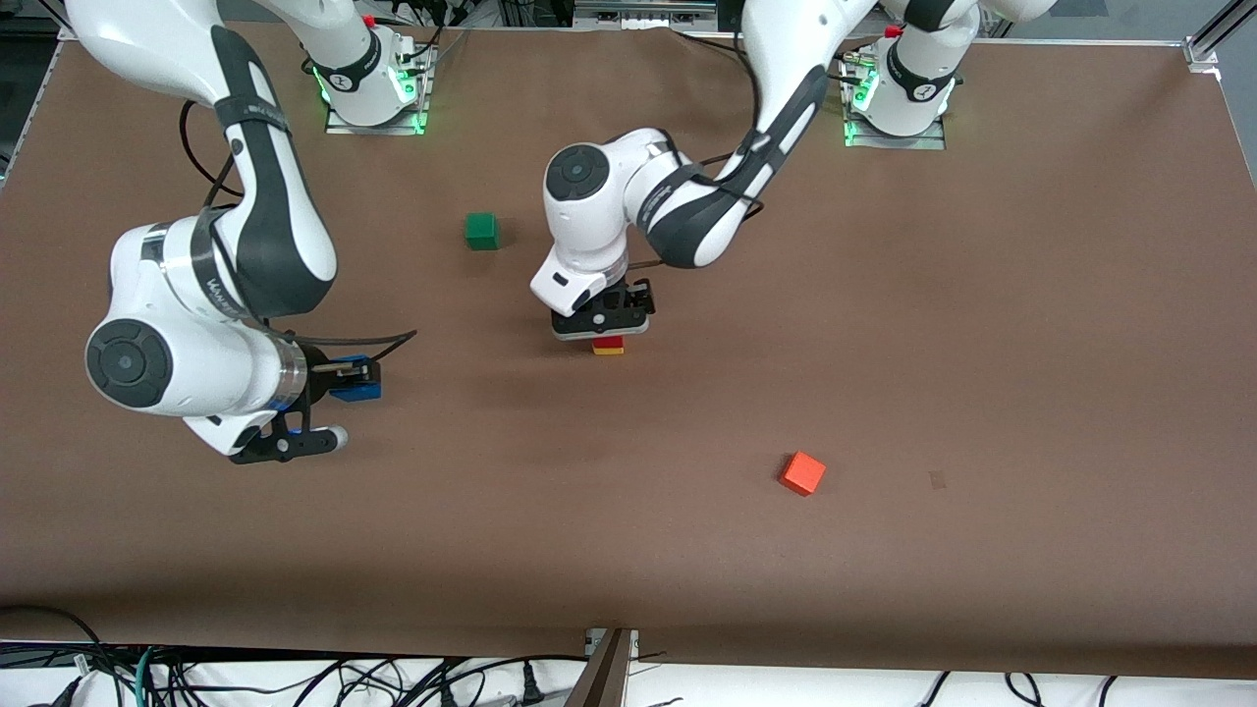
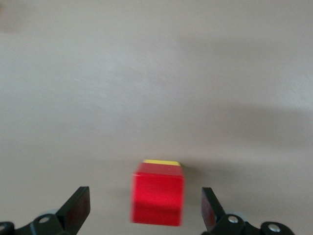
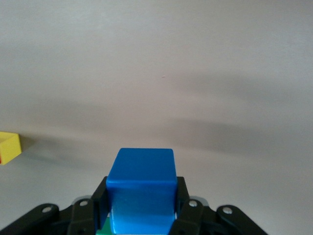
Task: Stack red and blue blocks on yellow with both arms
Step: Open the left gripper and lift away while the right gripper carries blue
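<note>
The red block [image 1: 608, 341] sits on the yellow cube [image 1: 609, 350] near the table's middle. My left gripper [image 1: 601, 324] is right above this stack. In the left wrist view its fingers [image 2: 78, 208] are open on either side of the red block [image 2: 157, 198] with gaps, and a strip of the yellow cube [image 2: 162, 162] shows under it. My right gripper [image 1: 352, 381] is shut on the blue block [image 1: 356, 389] and holds it above the table toward the right arm's end. The right wrist view shows the blue block [image 3: 142, 188] between the fingers and the yellow cube [image 3: 9, 147] at the edge.
A green cube [image 1: 481, 231] lies on the brown table [image 1: 884, 344], farther from the front camera than the stack. An orange cube [image 1: 802, 473] lies nearer the front camera, toward the left arm's end.
</note>
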Controlling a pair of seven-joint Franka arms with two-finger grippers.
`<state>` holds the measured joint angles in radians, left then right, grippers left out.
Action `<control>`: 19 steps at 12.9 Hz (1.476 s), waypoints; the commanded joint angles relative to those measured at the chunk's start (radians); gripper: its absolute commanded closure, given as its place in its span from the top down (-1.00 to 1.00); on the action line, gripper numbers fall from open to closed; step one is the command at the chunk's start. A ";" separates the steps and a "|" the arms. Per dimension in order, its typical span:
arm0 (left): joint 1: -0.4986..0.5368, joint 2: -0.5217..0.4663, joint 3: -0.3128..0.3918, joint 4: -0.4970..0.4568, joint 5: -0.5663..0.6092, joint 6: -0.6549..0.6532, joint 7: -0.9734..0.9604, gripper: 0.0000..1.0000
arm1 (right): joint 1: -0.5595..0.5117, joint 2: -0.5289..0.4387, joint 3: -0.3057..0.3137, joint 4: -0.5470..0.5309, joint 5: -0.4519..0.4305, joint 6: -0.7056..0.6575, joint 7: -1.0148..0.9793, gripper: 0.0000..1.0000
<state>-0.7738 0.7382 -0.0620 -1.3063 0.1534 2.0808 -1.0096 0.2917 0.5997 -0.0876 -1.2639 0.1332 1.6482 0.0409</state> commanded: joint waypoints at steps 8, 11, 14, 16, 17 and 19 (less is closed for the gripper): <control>0.448 -0.379 0.057 -0.220 -0.020 -0.080 0.463 1.00 | 0.300 0.018 0.006 -0.005 0.082 0.053 0.440 -0.51; 0.586 -0.474 0.057 -0.228 -0.021 -0.173 0.529 1.00 | 0.378 0.043 0.006 -0.005 0.080 0.091 0.488 -0.51; 0.680 -0.548 0.057 -0.219 -0.021 -0.261 0.762 1.00 | 0.438 0.064 0.006 -0.009 0.072 0.140 0.531 -0.51; 0.723 -0.583 0.057 -0.220 -0.067 -0.310 0.845 1.00 | 0.478 0.080 0.003 -0.009 0.062 0.182 0.551 -0.51; 0.749 -0.600 0.059 -0.223 -0.127 -0.327 0.852 1.00 | 0.489 0.084 0.003 -0.009 0.045 0.191 0.551 -0.51; 0.772 -0.620 0.067 -0.228 -0.189 -0.381 0.855 1.00 | 0.495 0.086 0.005 -0.015 0.025 0.205 0.553 -0.51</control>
<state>-0.0268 0.1591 0.0083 -1.4955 0.0184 1.7344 -0.1865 0.7760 0.6933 -0.0739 -1.2699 0.1790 1.8369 0.5818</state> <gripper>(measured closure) 0.000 0.454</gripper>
